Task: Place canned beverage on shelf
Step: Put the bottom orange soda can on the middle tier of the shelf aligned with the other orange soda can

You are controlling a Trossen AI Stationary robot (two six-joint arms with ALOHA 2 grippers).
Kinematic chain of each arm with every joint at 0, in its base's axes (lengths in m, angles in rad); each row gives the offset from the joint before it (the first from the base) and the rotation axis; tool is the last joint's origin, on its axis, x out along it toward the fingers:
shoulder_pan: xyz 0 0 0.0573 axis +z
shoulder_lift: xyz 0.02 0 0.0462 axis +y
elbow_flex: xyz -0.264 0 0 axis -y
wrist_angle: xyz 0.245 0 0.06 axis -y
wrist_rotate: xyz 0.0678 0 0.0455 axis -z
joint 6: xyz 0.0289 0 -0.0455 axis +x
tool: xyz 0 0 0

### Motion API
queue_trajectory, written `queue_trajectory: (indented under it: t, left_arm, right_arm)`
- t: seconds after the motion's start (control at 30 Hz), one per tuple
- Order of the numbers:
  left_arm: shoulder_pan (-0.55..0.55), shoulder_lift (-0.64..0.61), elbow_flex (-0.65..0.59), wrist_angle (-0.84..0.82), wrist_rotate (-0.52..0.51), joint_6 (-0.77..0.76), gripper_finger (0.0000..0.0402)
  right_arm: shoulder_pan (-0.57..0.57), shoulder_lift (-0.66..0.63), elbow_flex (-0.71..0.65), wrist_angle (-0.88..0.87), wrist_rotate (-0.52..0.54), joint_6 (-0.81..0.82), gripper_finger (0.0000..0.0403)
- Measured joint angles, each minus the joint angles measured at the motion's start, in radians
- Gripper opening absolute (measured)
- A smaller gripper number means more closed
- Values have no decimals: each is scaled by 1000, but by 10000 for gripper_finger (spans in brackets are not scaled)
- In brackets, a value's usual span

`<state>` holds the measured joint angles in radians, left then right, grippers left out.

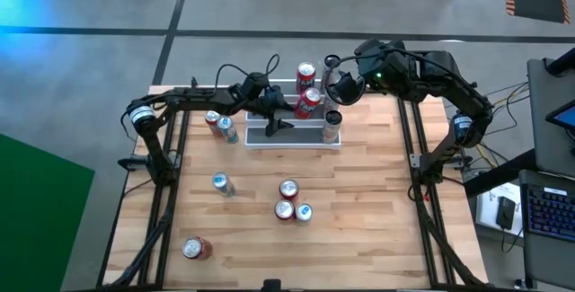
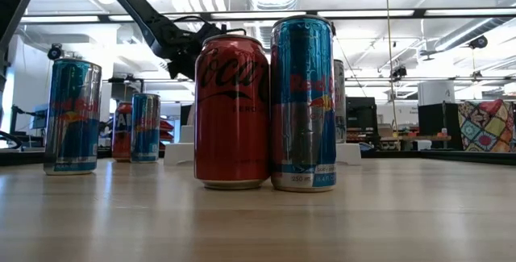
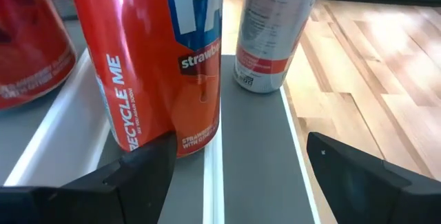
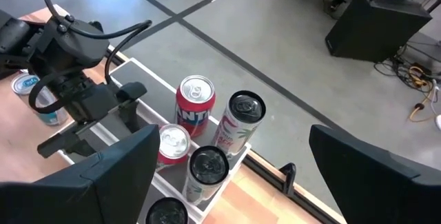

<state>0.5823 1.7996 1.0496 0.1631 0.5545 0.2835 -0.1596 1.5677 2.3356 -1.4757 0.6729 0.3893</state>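
Left pincer [image 1: 280,123] is hovering over the lower treads of the shelf [image 1: 296,139], its fingers spread apart and gripping nothing. In the left wrist view the two dark fingers [image 3: 131,176] are flanking an empty stretch of grey tread, with a red Fanta can [image 3: 148,58] standing just beside one finger and a grey-and-red slim can [image 3: 272,31] farther along the same rack. The open stance over the tread suggests a can has been set down there or the arm is checking clearance; which cannot be settled.

Right pincer [image 1: 346,84] is hanging above the shelf's far right corner, at about 1 o'clock from the left pincer, fingers wide apart and empty. Its wrist view is looking down on the rack, showing the Fanta can [image 4: 195,100], a second red can [image 4: 172,145] and three dark-topped slim cans [image 4: 242,117] standing upright on the steps.

Outward from the shelf, loose stock is waiting on the bench [image 1: 377,238]: two cans [image 1: 220,126] at 9 o'clock beside the rack, a blue can [image 1: 222,184] at 7 o'clock, a cluster of three cans [image 1: 289,202] at 6 o'clock, and a red can [image 1: 195,248] standing near the front left edge. Judgement: task partly done, several beverages remain unshelved.
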Motion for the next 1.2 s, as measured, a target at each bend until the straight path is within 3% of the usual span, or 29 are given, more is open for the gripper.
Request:
queue_trajectory:
  t: [0.27, 0.93, 1.2]
  left_arm:
    - [1, 0, 0, -70, -24, -8, 310]
    - [-23, -1, 1, -67, -22, -13, 310]
    - [16, -38, 1, -163, -70, -103, 310]
  right_arm:
    - [0, 0, 0, 0, 0, -8, 363]
    - [0, 0, 0, 30, -20, -22, 363]
    - [0, -2, 0, 34, -20, -44, 363]
